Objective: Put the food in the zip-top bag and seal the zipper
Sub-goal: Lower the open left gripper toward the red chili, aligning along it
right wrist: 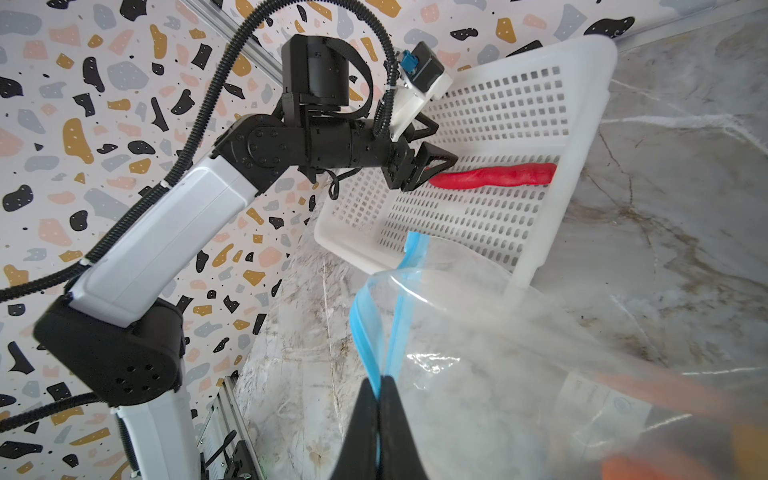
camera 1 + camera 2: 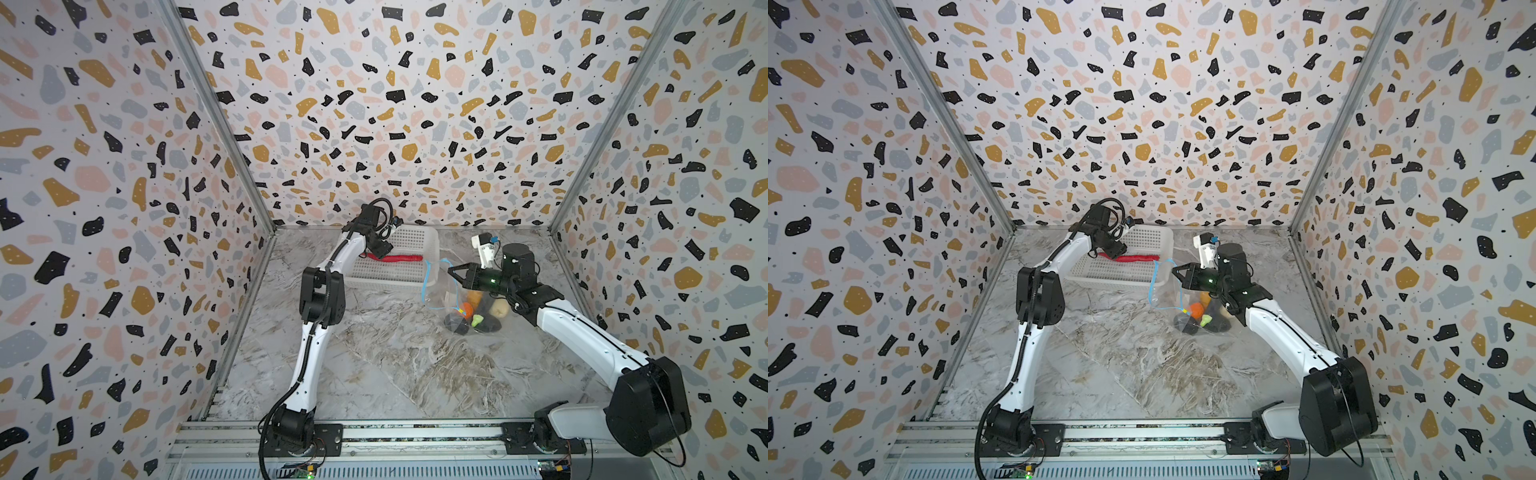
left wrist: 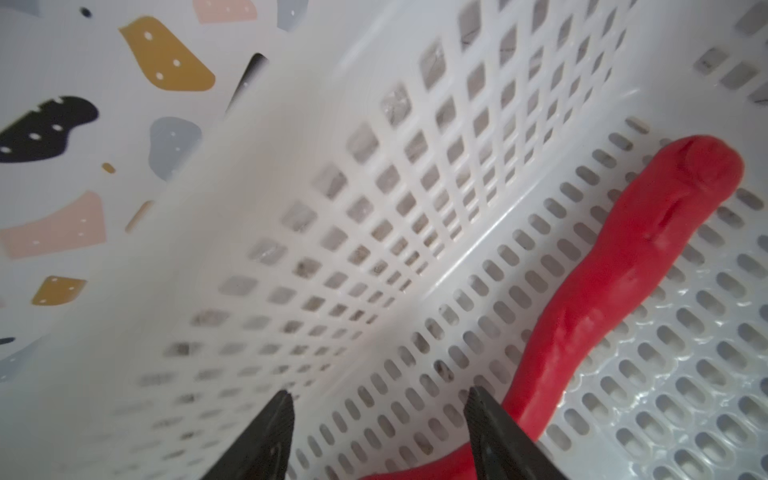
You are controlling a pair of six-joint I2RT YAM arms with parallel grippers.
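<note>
The walls (image 2: 415, 104) carry a terrazzo pattern of black, ochre, pink and grey-blue flecks on off-white. The table (image 2: 374, 365) is marbled grey with brown veining. The basket (image 2: 415, 241) is white with a grid of holes, and the chili (image 2: 395, 258) is bright red. The zip-top bag (image 2: 440, 291) is clear and its zipper (image 2: 424, 282) is light blue. Through the plastic show an orange (image 2: 467, 308), a yellow-green piece (image 2: 476, 320), black ovals (image 2: 455, 322) and a cream lump (image 2: 500, 308). The arms (image 2: 306, 365) are white with black joints.

Chili (image 3: 615, 266) end cut off by left wrist view edge; food (image 1: 673, 401) in bag (image 1: 478, 324) blurred in right wrist view.
</note>
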